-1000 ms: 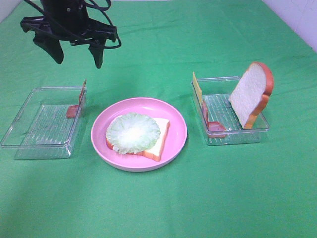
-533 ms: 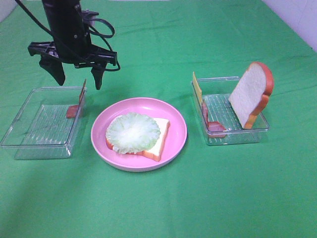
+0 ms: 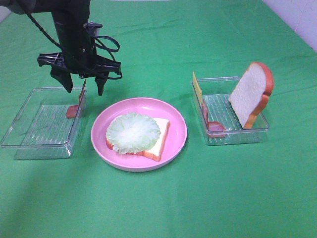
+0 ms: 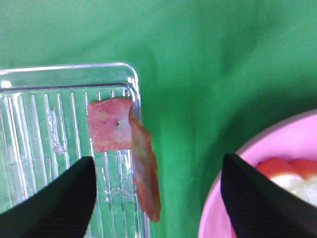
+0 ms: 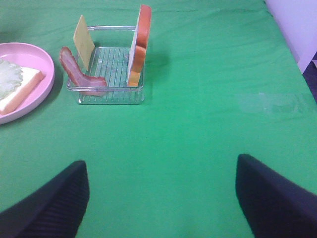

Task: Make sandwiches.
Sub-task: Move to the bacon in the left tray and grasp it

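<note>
Since a second before, the left gripper had been brought down from high over the green cloth to just above the edge of the left tray. Its jaws had been drawn in a little but were left apart, and nothing was held. Nothing else had been moved.

The pink plate was set just beside this gripper and lower, on the side toward the other arm. A bread slice was laid on the plate, with a lettuce leaf on top. A bacon strip was found below and between the two fingers, and was touched by neither.

The right gripper was shown in none of the views. It was spread wide and empty. The right tray was seen well apart from it, with an upright bread slice, a cheese slice and a second bacon strip kept inside. The first bacon strip was shown bent, one part flat on the tray floor and one part leaned over the wall.
</note>
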Motion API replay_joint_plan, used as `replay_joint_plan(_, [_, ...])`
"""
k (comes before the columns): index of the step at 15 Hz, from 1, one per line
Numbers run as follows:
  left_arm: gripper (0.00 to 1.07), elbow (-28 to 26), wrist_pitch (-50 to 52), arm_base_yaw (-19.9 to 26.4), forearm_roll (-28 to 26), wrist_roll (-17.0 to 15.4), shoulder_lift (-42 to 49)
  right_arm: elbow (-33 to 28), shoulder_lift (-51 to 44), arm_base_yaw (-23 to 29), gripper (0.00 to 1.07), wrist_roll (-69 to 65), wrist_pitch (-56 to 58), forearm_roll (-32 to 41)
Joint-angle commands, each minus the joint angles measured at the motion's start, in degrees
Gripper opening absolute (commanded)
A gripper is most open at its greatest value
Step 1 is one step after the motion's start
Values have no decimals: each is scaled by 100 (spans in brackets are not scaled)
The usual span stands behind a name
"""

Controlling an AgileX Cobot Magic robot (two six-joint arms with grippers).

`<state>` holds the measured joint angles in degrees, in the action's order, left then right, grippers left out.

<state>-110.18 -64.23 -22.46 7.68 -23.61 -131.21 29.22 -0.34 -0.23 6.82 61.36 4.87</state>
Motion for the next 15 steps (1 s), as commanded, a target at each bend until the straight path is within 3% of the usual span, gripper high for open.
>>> replay_joint_plan(1, [57,-6,29,11,46,-57,-63,-29,-80,-11,77,80,-57,-6])
replay_joint_plan(3, [48,-6,40,11,69,-57,-63,-29,-80,-11,77,80,-57,-6])
replay_joint_plan(7, [16,-6,46,11,241,-57,-63,-29,-80,-11,77,80,-57,-6])
replay_joint_plan(8, [3,-6,46,11,264,-57,-63,-29,-80,-11,77,80,-57,-6])
replay_joint_plan(12, [0,-29,-46,11,281,46,-40,-29,-80,-11,77,80,-57,-6])
replay_joint_plan(15, [0,-430,-607,11,246,223,-40,-29,-80,-11,77,80,-57,-6])
